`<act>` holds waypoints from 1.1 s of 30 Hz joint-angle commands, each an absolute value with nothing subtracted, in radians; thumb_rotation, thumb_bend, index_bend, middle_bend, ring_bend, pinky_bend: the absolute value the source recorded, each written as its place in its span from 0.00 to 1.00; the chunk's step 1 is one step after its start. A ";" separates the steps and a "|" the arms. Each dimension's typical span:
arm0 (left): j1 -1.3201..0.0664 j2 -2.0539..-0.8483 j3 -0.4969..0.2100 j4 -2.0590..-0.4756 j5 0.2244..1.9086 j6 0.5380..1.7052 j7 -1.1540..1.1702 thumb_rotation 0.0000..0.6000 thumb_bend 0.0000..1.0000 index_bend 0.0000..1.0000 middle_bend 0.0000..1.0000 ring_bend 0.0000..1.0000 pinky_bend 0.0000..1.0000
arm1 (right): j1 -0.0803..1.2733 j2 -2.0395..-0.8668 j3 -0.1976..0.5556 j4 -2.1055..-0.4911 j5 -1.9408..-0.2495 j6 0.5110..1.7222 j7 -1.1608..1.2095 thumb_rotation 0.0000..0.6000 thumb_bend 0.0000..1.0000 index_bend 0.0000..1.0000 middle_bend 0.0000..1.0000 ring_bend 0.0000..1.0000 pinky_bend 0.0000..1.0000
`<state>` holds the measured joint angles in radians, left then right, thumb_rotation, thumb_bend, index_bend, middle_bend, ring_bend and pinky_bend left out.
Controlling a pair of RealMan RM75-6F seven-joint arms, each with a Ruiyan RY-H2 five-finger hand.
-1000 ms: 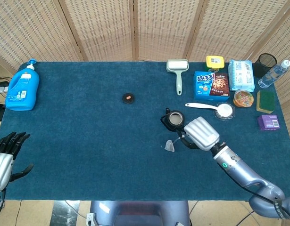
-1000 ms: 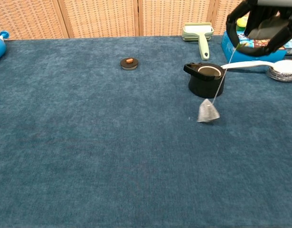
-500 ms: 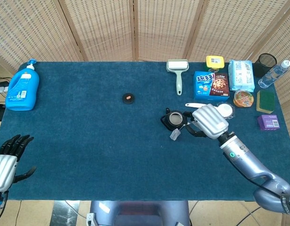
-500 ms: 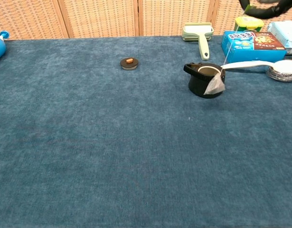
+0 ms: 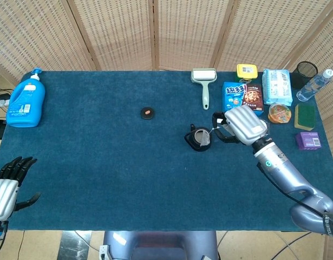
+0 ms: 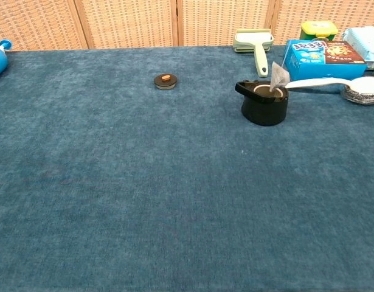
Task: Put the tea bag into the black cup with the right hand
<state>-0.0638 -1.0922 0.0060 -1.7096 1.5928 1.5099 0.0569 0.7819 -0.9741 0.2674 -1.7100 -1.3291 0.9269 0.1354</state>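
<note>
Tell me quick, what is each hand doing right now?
Left hand: open, holding nothing, at the table's near left edge.
Right hand: holding the tea bag by its string, just above the black cup.

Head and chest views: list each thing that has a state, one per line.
tea bag: hanging at the cup's rim, not yet inside
black cup: upright, open
right hand: raised beside the cup, holding the tea bag's string
left hand: open, idle
blue bottle: lying on its side, capped
</note>
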 commanded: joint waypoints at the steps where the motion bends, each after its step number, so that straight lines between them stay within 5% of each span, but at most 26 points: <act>1: -0.064 -1.095 0.006 -1.704 1.589 1.507 0.053 1.00 0.25 0.13 0.12 0.07 0.11 | 0.788 -0.970 0.278 -1.703 -1.311 0.919 0.131 1.00 0.48 0.59 0.94 1.00 1.00; 33: -0.069 -1.118 0.008 -1.606 1.545 1.471 -0.028 1.00 0.25 0.13 0.12 0.07 0.11 | 0.874 -1.086 0.286 -1.588 -1.163 0.802 0.033 1.00 0.48 0.59 0.94 1.00 1.00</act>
<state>-0.0689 -1.1179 0.0074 -1.6068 1.5456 1.4712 -0.0273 0.8724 -1.0838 0.2879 -1.5895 -1.1651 0.8047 0.0356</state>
